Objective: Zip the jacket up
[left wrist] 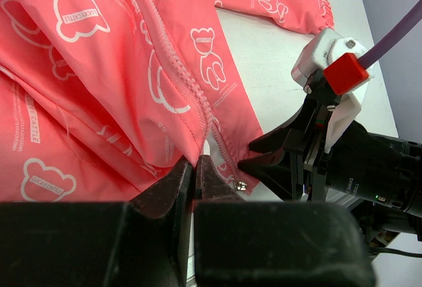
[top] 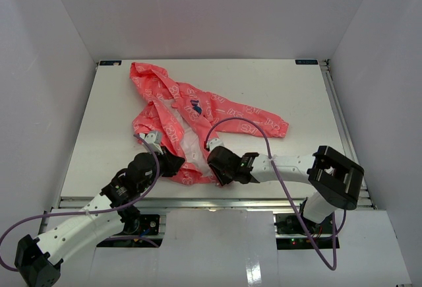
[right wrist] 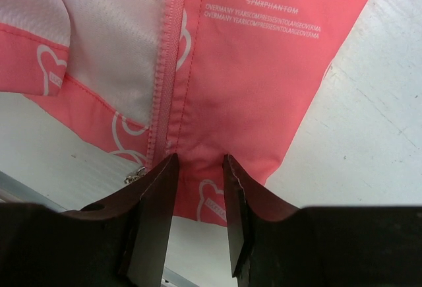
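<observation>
Jacket (top: 178, 119) lies spread out, front unzipped, on the left-centre part of the table (top: 310, 102). Hood (top: 146, 76) points to the table's far edge, one sleeve (top: 257, 121) runs toward the table's right half, and the hem reaches the table's near edge. Dark-blue logo (top: 196, 109) faces up and paler lining (right wrist: 112, 30) shows. My left claw (left wrist: 196, 168), at the table's near edge left of centre, is clenched on the jacket hem, fingers pinched tight on fabric right beside the zipper teeth (left wrist: 191, 89). My right claw (right wrist: 198, 168), just beside it toward the table's centre, is part-way released. Its fingers stand apart with the other front panel's hem between them, not clamped. Small metal zipper pull (left wrist: 242, 185) sits at the hem corner between my two claws, by the table's near edge.
</observation>
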Motion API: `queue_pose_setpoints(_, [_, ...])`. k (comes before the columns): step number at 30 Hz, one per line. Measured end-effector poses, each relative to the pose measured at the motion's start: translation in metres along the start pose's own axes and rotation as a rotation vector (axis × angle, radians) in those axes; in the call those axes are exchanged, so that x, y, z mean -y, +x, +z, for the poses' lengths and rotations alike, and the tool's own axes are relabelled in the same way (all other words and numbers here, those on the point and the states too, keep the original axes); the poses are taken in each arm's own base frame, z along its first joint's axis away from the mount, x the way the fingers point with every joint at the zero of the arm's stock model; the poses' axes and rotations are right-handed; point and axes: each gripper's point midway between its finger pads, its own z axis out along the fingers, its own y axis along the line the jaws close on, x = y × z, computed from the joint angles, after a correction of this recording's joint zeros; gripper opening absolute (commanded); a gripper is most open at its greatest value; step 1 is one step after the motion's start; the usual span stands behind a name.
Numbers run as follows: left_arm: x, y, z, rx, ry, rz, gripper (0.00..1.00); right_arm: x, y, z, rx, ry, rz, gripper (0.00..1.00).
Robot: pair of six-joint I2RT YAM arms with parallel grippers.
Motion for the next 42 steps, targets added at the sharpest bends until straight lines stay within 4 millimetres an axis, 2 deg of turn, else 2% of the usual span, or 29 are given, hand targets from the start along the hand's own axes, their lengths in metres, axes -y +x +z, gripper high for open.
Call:
queue_pose_setpoints(3, [0.0, 0.0, 0.0, 0.001, 0.0, 0.0, 0.0, -0.001, -0.001, 0.001, 0.0, -0.001, 0.008, 0.33])
queue_pose_setpoints(6, [0.0, -0.001, 0.0, 0.002, 0.001, -0.001, 0.0, -0.004, -0.003, 0.003, 0.0, -0.009, 0.016, 0.15])
queue_pose_setpoints(8, [0.001, -0.001, -0.001, 0.004, 0.003, -0.001, 0.0, -0.007, -0.006, 0.006, 0.004, -0.013, 0.02, 0.08])
queue_pose_setpoints(15, [0.001, -0.001, -0.001, 0.004, 0.003, -0.001, 0.0, -0.008, -0.01, 0.005, 0.017, -0.015, 0.028, 0.11])
queue_pose_setpoints(20, [0.0, -0.001, -0.001, 0.004, 0.002, -0.001, 0.0, -0.003, -0.009, -0.006, 0.024, -0.006, 0.029, 0.15])
queue_pose_setpoints(25, [0.0, -0.001, -0.001, 0.004, 0.002, -0.001, 0.0, -0.001, -0.017, -0.015, 0.059, -0.004, 0.035, 0.08])
queue_pose_setpoints(33, [0.0, 0.0, 0.0, 0.002, 0.001, -0.001, 0.0, -0.004, -0.023, -0.011, 0.105, -0.022, 0.047, 0.08])
queue_pose_setpoints(37, [0.0, 0.0, 0.0, 0.001, 0.0, -0.001, 0.0, -0.007, -0.032, -0.012, 0.15, -0.048, 0.063, 0.08])
queue_pose_setpoints(42, [-0.001, 0.001, 0.0, -0.003, -0.003, 0.0, 0.0, -0.012, -0.05, -0.032, 0.27, -0.126, 0.097, 0.08])
